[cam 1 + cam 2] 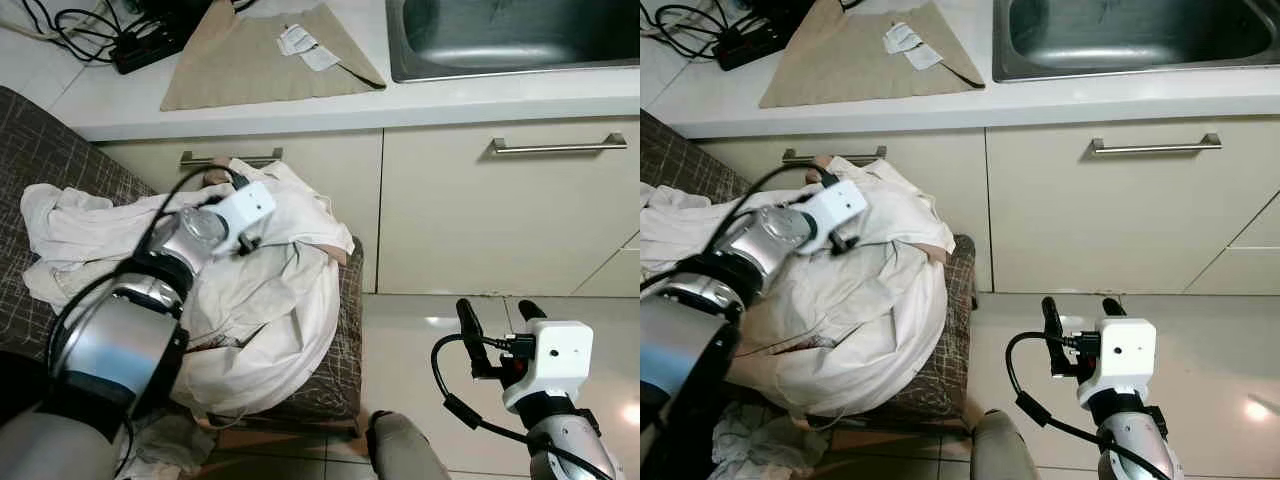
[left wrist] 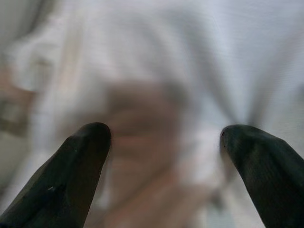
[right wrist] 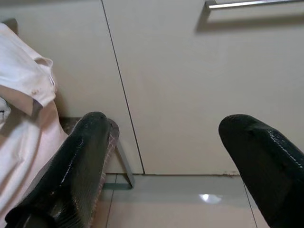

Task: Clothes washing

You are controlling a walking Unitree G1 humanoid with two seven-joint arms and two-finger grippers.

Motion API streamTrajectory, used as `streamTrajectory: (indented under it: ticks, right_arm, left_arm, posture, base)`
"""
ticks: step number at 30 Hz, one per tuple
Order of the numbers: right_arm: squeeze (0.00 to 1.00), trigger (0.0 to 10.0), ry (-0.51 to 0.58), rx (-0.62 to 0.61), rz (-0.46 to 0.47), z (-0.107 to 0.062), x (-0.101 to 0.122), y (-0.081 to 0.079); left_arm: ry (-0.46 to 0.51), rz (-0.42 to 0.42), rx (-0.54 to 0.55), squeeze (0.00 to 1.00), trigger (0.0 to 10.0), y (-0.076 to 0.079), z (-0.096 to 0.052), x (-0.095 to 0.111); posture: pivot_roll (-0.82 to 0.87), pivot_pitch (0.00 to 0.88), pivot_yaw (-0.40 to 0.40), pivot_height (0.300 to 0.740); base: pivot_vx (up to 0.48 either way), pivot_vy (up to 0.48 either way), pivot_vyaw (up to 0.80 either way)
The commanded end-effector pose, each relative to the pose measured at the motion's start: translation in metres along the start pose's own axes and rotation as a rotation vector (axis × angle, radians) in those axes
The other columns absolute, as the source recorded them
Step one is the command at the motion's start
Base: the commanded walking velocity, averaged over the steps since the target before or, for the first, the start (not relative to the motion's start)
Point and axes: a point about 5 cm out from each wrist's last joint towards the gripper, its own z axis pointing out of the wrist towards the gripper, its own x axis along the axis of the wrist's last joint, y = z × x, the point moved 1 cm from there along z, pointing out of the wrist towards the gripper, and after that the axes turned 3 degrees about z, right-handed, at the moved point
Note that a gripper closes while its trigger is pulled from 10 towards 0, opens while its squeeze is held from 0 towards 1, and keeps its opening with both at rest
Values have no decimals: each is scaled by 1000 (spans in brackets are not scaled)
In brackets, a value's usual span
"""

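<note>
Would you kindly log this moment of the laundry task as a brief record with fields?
Left gripper: open, fingers spread close above the white clothes
Right gripper: open, idle, held over the floor beside the cabinet doors
Clothes: piled on a patterned seat before the cabinets
Countertop: beige cloth, black cables, steel sink

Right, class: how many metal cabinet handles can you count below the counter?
2: one long brushed-metal bar handle on the right cabinet front under the sink, one shorter metal handle on the left front, partly behind the white clothes pile.
</note>
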Motion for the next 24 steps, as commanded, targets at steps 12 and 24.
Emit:
streamTrajectory:
  ticks: [12, 24]
  right_arm:
    - [0, 10000, -10, -21, -2, -9, 5, 2]
    - [0, 10000, -4, -25, -14, 1, 6, 5]
  left_arm:
    - [138, -41, -6, 0, 10000, 33, 12, 24]
    - [244, -260, 128, 0, 0, 24, 11, 34]
  posture:
    - [-599, 171, 164, 719]
    - [-593, 119, 164, 719]
  base:
    - [0, 0, 0]
    - [0, 0, 0]
